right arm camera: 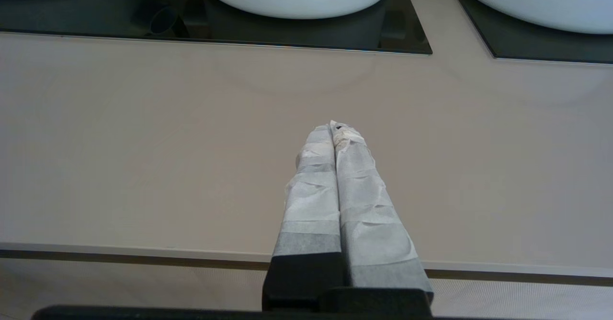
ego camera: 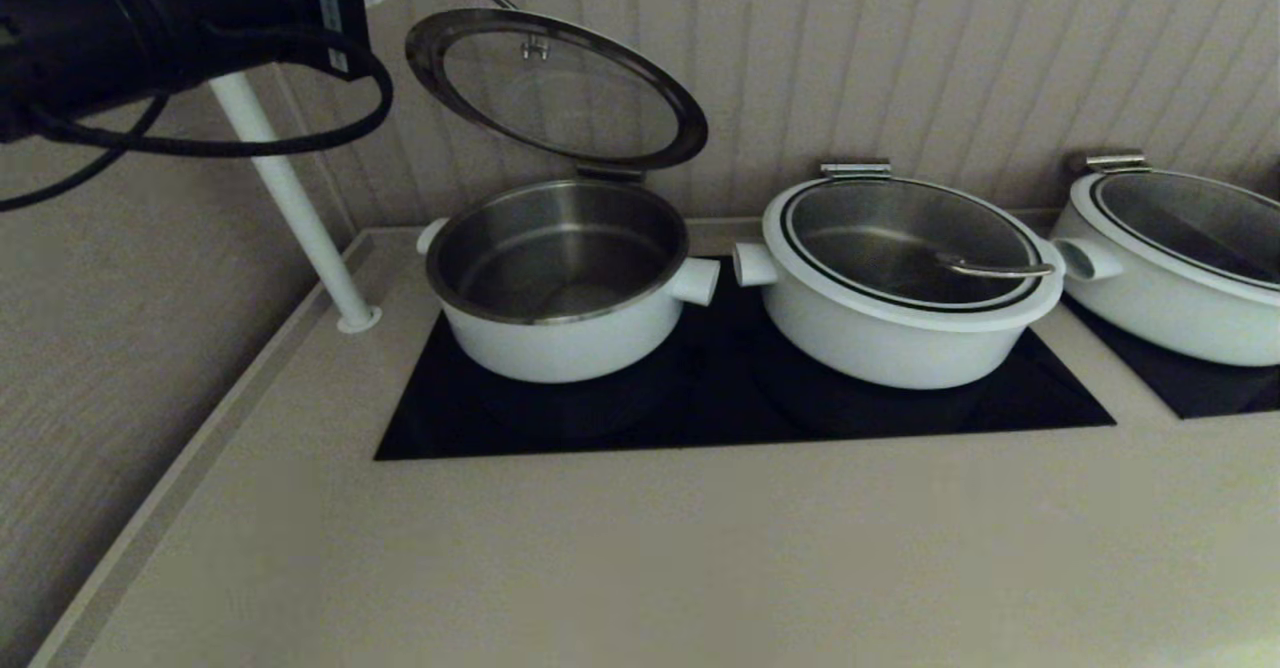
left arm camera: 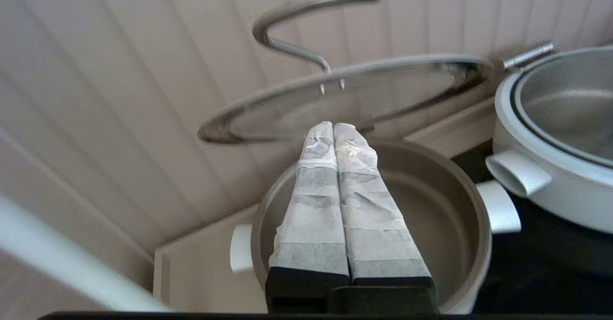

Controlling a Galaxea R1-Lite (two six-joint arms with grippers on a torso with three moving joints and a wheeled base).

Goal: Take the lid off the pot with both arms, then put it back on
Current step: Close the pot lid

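Hinged lid stands open over the pot.
Left gripper, fingers pressed together empty, could nudge it; it would slam.
Right gripper, likewise closed empty, hangs over the counter.

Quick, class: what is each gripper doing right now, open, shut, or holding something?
Left gripper: shut, holding nothing, raised to the left of the open pot and its tilted-up lid.
Right gripper: shut, holding nothing, above the counter.
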